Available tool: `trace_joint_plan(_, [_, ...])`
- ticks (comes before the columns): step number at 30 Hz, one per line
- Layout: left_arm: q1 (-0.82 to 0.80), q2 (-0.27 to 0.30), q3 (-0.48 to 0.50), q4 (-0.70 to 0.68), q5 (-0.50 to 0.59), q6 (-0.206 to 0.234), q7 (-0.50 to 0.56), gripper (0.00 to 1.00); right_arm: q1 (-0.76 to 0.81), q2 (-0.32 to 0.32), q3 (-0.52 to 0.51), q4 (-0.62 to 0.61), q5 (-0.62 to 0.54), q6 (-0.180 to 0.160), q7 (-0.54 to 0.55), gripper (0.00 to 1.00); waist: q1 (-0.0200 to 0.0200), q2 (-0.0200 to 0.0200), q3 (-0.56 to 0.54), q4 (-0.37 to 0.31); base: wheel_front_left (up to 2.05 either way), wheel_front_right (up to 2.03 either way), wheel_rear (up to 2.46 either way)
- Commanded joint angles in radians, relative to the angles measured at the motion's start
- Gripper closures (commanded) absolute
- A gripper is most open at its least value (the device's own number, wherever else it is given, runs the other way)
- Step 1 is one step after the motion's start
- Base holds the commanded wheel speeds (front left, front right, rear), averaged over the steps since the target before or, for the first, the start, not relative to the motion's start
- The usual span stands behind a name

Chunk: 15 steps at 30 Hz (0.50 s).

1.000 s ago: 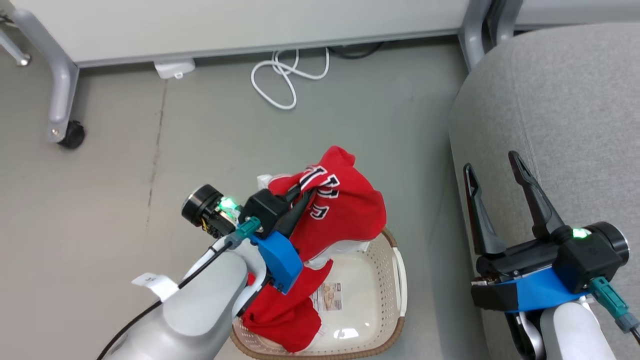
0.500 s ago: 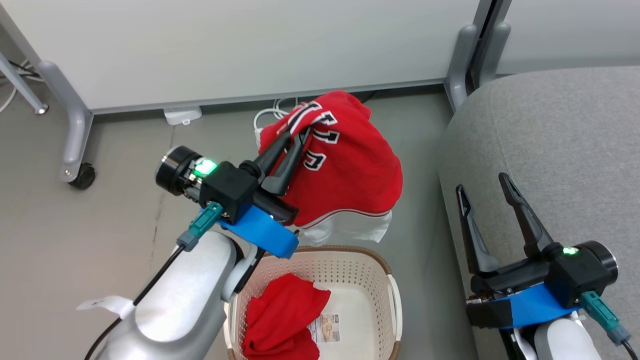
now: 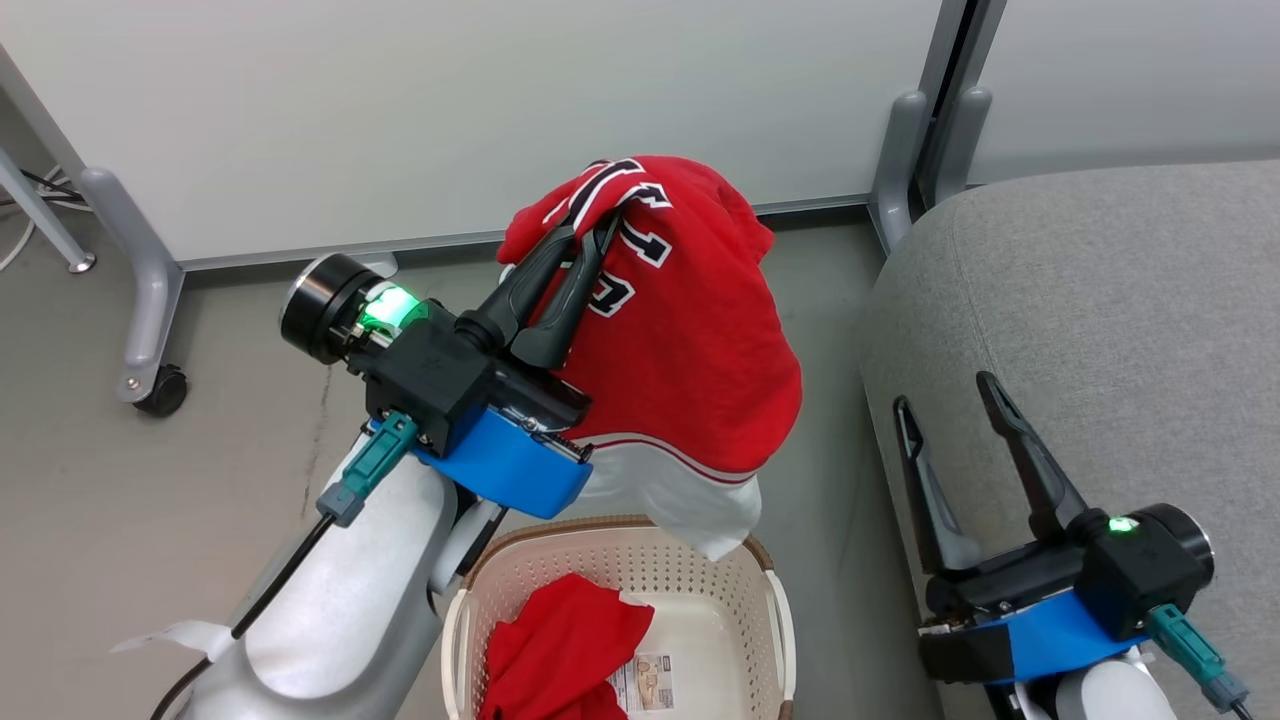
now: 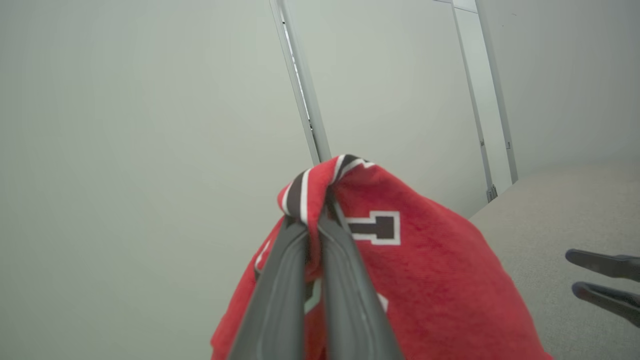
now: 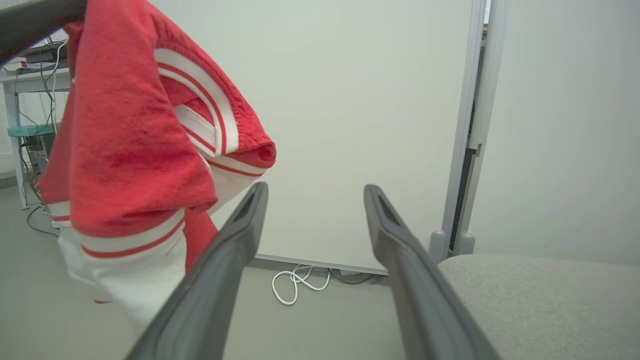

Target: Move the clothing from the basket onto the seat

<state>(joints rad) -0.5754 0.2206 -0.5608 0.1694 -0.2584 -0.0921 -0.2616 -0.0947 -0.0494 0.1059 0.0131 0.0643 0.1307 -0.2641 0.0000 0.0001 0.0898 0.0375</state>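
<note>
Left claw: the left claw [image 3: 590, 228] is clamped together on a small fold of the red jersey [image 3: 690, 360], right by its black-and-white lettering, high above the far rim of the basket [image 3: 690, 572].
Right claw: the right claw [image 3: 945, 392] has its fingers wide apart with nothing between them. It sits to the right of the basket, over the near edge of the seat [image 3: 1100, 300].
Clothing: the jersey hangs over the basket with its white hem dangling just at the far rim. The other red garment [image 3: 560, 650] lies crumpled inside the basket, on its left side.
Seat: right of the basket, with a strip of floor [image 3: 830, 480] between them; neither garment is on it yet.
Risk, thin grip: only a pinch of cloth is held (the rest is dead weight below). A quick swing to the right of the basket could pull the fold free and drop the jersey on that floor strip.
Risk, low hem: the hem looks close enough to the basket rim to catch on it. A sideways move before more lift could drag or tip the basket.
Risk, right claw in the way: its spread fingers sit on the path from basket to seat, so trailing cloth could drape over them and hang up.
Risk, early drop: if the jersey is let go at the seat's rounded edge nearest the basket, the soft cloth would likely slide off.
</note>
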Motion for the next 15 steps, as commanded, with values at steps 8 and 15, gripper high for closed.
trace_joint_plan(8, [0.031,-0.004,0.01,-0.003,0.015,-0.008,-0.005,1.0,-0.009,-0.019,0.048,-0.051,-0.001,0.0,-0.001,0.0,0.0,-0.0001,-0.01,0.008,0.0,0.0,0.0])
trace_joint_plan(15, [0.043,-0.02,0.002,0.002,0.025,-0.015,-0.005,1.0,-0.058,-0.076,0.139,-0.076,0.019,0.0,-0.001,0.0,0.0,-0.0001,-0.008,0.016,0.0,0.0,0.0])
